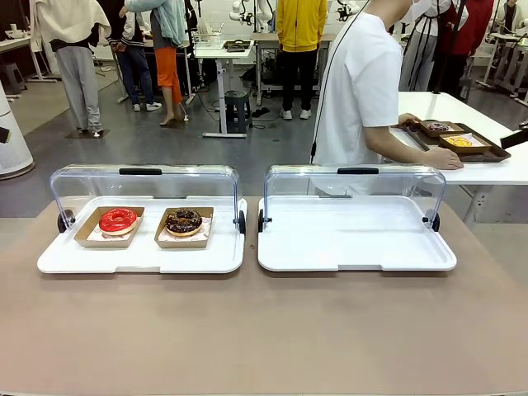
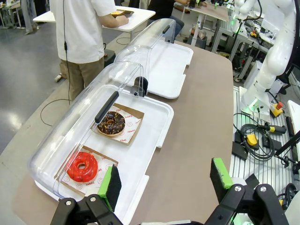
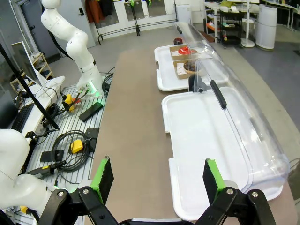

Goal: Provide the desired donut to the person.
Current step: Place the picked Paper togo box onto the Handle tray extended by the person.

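Two donuts lie in brown card trays on the left white serving tray under its raised clear lid: a red glazed donut and a chocolate donut. The person in a white shirt stands at the far side, turned away towards a side table, one hand on a dark brown tray. In the left wrist view my left gripper hangs open above the table's near edge, with the red donut and chocolate donut ahead of it. My right gripper is open over the near end of the table, holding nothing.
The right white serving tray has nothing on it and its clear lid stands raised at the back. Brown tabletop stretches in front of both trays. Cables and controllers lie on the bench beside the table. Other people stand far behind.
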Tool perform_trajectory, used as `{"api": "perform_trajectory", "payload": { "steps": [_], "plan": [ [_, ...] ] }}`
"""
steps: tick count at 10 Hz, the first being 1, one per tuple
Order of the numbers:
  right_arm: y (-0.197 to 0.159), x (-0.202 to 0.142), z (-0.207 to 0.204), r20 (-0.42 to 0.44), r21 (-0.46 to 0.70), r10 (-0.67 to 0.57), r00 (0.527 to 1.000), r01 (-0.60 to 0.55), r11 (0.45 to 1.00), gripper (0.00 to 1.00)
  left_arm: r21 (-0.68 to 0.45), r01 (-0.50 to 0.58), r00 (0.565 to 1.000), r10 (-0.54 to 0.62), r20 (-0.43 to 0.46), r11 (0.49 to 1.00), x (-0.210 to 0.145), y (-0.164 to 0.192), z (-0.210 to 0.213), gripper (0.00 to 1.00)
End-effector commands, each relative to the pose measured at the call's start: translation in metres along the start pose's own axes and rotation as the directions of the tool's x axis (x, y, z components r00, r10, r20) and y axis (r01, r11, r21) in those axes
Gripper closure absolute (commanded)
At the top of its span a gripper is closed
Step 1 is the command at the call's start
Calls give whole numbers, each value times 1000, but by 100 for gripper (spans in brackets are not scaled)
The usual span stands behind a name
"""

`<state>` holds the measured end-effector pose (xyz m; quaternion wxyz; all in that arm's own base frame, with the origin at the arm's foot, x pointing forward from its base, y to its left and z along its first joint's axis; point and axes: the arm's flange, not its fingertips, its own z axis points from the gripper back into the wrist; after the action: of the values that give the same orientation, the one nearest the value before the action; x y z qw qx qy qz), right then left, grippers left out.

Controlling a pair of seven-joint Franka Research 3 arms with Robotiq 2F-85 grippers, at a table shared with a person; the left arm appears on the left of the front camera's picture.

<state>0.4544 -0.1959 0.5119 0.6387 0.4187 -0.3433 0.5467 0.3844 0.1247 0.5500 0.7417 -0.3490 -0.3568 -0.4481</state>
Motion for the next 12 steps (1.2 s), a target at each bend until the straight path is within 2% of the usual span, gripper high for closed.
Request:
{"api": "perform_trajectory", "payload": {
  "steps": [1, 12],
  "plan": [
    [1, 0, -1, 2, 0, 0, 1000, 0, 1000, 0, -3, 4, 1000, -4, 15, 1000, 1, -1, 1, 0],
    [1, 0, -1, 2, 0, 0, 1000, 0, 1000, 0, -3, 4, 1000, -4, 15, 1000, 1, -1, 1, 0]
  ]
}}
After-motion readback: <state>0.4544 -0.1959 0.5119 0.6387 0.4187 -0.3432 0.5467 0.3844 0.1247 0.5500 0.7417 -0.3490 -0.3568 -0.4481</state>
